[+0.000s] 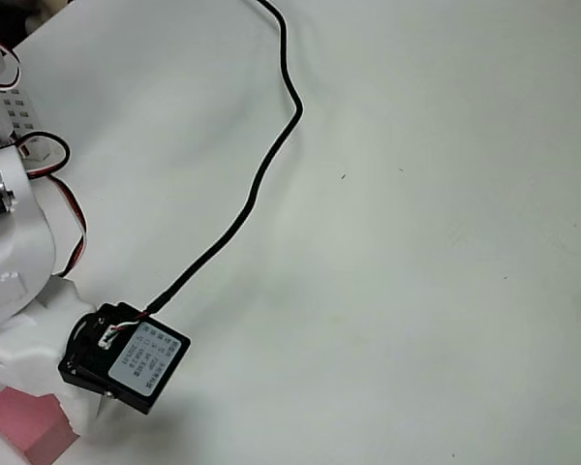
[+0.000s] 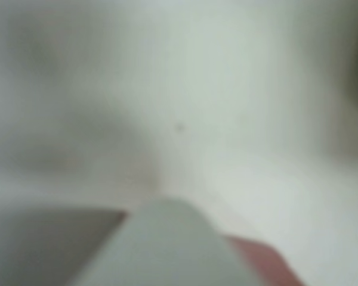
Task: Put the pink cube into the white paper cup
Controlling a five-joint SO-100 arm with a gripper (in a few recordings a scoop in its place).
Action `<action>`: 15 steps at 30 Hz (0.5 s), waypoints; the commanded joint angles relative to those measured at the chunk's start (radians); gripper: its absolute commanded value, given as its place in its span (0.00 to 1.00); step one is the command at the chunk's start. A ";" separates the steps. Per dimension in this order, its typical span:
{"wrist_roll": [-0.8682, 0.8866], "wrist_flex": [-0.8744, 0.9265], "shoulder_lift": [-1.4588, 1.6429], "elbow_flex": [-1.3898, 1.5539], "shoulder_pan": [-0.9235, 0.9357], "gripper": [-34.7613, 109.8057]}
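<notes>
- Overhead view: the white arm [image 1: 15, 242] reaches to the lower left corner, its black servo box [image 1: 126, 358] trailing a black cable [image 1: 261, 174] across the white table [image 1: 416, 242]. The pink cube [image 1: 29, 426] lies just beside the box, partly under the arm.
- Wrist view: blurred; a pale finger [image 2: 167, 244] stands before the pink cube [image 2: 262, 262]. Whether the pincer is spread or grips it, I cannot tell.

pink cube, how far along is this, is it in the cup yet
Done: the arm is over the pink cube, at the overhead view's bottom left beside the black servo box. In hand: the grasp. In the blurred wrist view a white finger sits against the pink, but whether the cube is clamped is unclear. Left: lifting, carrying and dropping it into the cup.
</notes>
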 commanded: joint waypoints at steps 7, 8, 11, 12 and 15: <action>-0.020 -0.017 0.028 -0.029 0.035 0.45; -0.020 -0.017 0.028 -0.028 0.035 0.44; -0.020 -0.017 0.026 -0.026 0.037 0.41; -0.020 -0.017 0.025 -0.026 0.038 0.40; -0.020 -0.017 0.023 -0.023 0.038 0.37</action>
